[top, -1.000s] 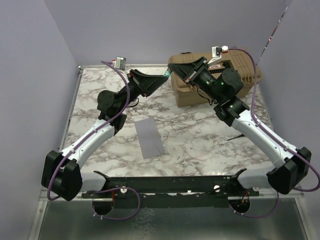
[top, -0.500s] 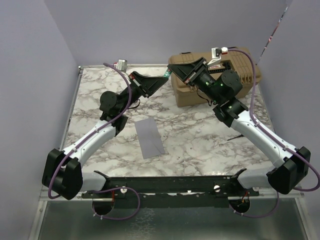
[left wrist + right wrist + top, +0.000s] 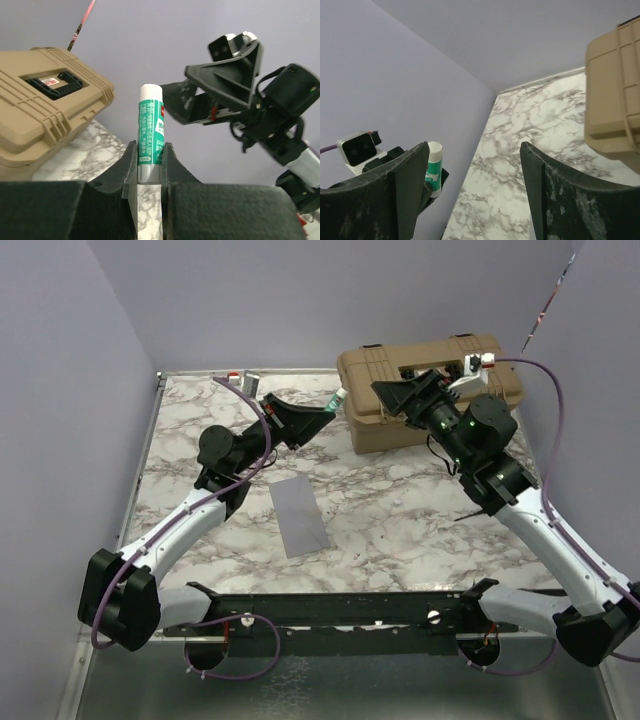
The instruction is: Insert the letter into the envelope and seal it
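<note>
A green glue stick with a white cap [image 3: 150, 127] stands upright between the fingers of my left gripper [image 3: 149, 150], which is shut on its lower end. From above, that gripper [image 3: 326, 412] is raised over the back of the table with the glue stick [image 3: 338, 397] at its tip. My right gripper [image 3: 474, 150] is open and holds nothing, a short way right of the stick [image 3: 433, 167]. The blue-grey envelope [image 3: 300, 515] lies flat on the marble table, below the left gripper. The letter is out of view.
A tan toolbox [image 3: 430, 380] sits at the back right of the table, just behind the right gripper [image 3: 385, 395]. Purple walls close in the left, back and right. The marble tabletop [image 3: 400, 510] stretches between the two arms.
The left gripper shut on the glue stick. The right gripper let go of it, opened wide and drew back to the right.
</note>
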`<state>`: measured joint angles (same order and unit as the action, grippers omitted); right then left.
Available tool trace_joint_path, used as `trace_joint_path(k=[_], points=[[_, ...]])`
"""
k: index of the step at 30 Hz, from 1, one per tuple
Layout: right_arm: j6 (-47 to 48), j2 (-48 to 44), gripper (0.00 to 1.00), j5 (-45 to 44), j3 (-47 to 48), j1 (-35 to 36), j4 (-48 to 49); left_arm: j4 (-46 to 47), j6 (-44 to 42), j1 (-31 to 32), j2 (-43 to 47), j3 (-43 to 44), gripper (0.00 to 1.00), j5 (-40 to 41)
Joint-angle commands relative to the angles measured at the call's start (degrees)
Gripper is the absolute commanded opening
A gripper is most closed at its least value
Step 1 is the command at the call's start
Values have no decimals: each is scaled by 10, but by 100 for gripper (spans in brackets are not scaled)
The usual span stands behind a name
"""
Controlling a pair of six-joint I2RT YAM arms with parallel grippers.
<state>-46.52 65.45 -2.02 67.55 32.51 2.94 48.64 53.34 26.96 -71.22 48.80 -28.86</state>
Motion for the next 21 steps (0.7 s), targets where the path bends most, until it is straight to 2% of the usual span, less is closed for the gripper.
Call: trace_joint_path(k=[1,7,11,16,21], points=[[99,-38,76,-75,20,-1,-156,-93,-125,-8,23,6,0,-38],[121,5,74,-136,46,-1,-371,-167,-183,-8,22,15,0,-24],[92,38,74,-169,31,-1,-485,-186,-193,-9,29,6,0,43],[100,73,73,-129,-32,-1,-501,-185,-189,-8,28,-1,0,63],[114,159,71,-114,-43,-1,-498,-185,-185,-9,22,3,0,60]])
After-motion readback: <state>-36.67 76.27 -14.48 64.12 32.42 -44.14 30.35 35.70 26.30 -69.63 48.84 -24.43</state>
